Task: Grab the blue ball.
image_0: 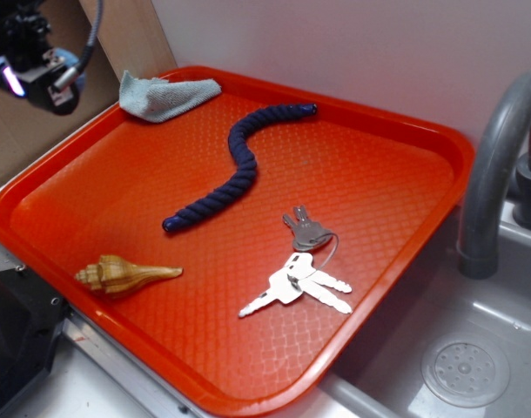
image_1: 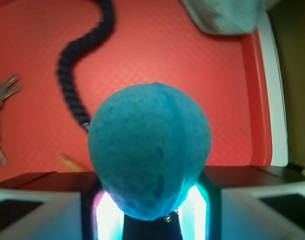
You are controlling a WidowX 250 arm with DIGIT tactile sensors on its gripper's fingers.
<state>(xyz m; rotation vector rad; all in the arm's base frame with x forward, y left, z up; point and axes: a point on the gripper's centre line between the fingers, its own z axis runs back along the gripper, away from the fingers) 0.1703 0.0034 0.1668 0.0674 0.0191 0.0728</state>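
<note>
Exterior view: the gripper (image_0: 41,77) hangs high beyond the tray's far-left corner, clear of the surface, mostly cropped by the frame. No ball shows on the red tray (image_0: 405,131). A grey cloth (image_0: 165,94) sits at the far-left corner, a navy rope (image_0: 239,165) runs across the middle, a seashell (image_0: 122,274) lies by the near-left edge, and keys (image_0: 302,274) lie near the near-right.

Wrist view: the blue ball (image_1: 150,150) fills the centre, pinched between the lit finger pads (image_1: 195,210), well above the tray. The jaws are closed on it, gripping low on the sphere.

Risks: the ball looks soft and bulges above the pads; the hold seems shallow. A jolt or a loosened pinch could squeeze it upward and out. A drop here could land near the tray's left rim and roll off.
</note>
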